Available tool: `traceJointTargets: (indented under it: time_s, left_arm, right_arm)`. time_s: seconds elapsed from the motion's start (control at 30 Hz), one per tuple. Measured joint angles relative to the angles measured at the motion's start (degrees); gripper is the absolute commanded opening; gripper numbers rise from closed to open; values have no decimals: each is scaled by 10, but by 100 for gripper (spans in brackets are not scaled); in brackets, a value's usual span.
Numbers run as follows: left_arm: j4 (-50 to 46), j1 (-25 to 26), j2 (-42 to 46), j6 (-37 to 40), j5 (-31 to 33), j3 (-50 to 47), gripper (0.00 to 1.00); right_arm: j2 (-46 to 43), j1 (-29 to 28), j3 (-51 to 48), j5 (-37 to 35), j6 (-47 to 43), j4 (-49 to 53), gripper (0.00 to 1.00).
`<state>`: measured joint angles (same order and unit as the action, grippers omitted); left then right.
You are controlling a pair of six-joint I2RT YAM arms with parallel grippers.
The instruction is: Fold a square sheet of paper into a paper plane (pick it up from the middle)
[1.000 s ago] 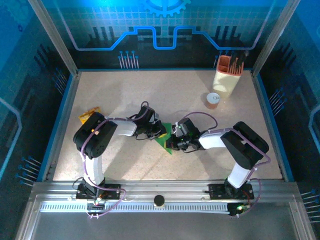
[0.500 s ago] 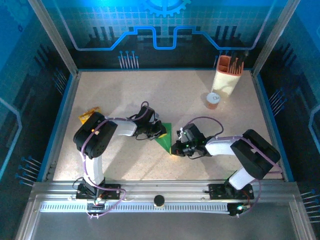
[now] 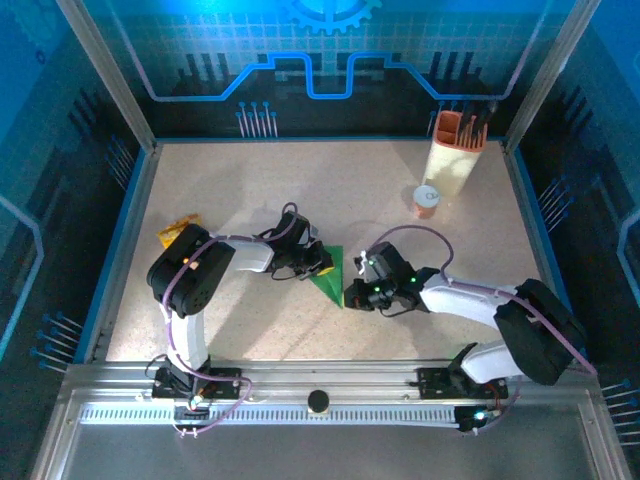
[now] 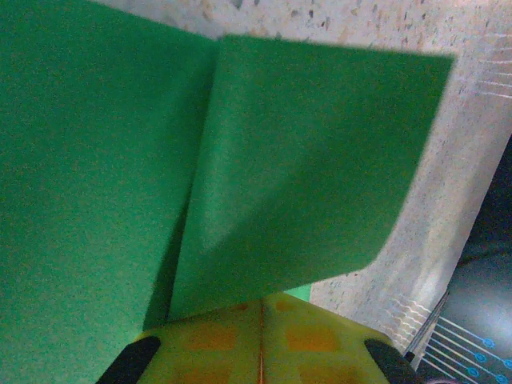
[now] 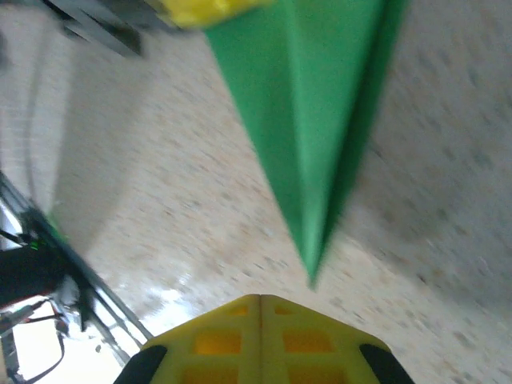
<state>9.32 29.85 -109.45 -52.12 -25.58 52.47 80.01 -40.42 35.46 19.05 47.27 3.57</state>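
Green paper [image 3: 332,272] is lying folded to a point mid-table, tip toward 6 o'clock | left gripper [image 3: 316,266], fingers shut together, is bearing on its 9 o'clock edge | right gripper [image 3: 356,296], closed and empty, is sitting just beside the tip at 3 o'clock | pinning firmly while creasing along the centre fold is looking wisest.

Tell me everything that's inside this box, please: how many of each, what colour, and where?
folded paper: one, bright green, creased into a pointed dart, middle of the table
snack packet: one, yellow-orange, left side of the table
small cup: one, orange with a white top, far right area
holder: one, cream with an orange insert and dark tools, far right corner
table: one, speckled beige, under everything
left gripper: one, yellow pads, shut, at the paper's wide end
right gripper: one, yellow pads, shut, just short of the paper's tip
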Motion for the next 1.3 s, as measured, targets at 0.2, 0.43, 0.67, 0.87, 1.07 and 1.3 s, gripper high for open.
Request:
traceJointTargets:
  time_s: [0.2, 0.43, 0.67, 0.87, 1.07, 1.3]
  left_arm:
    - [0, 0, 0, 0, 0, 0, 9]
    - [4, 0, -1, -1, 0, 0, 9]
    - [8, 0, -2, -5, 0, 0, 9]
    - [26, 1, -2, -20, 3, -7, 9]
    - [33, 1, -2, -28, 5, -9, 9]
    - [34, 1, -2, -30, 5, -9, 9]
  right_arm:
    - [99, 0, 74, 25, 7, -48, 1]
    - [177, 0, 49, 35, 21, -92, 1]
    - [108, 1, -54, 52, 33, -153, 1]
    - [17, 9, -73, 54, 32, -99, 3]
    - [29, 31, -3, 49, 28, -85, 2]
    - [163, 32, 80, 37, 37, -98, 1]
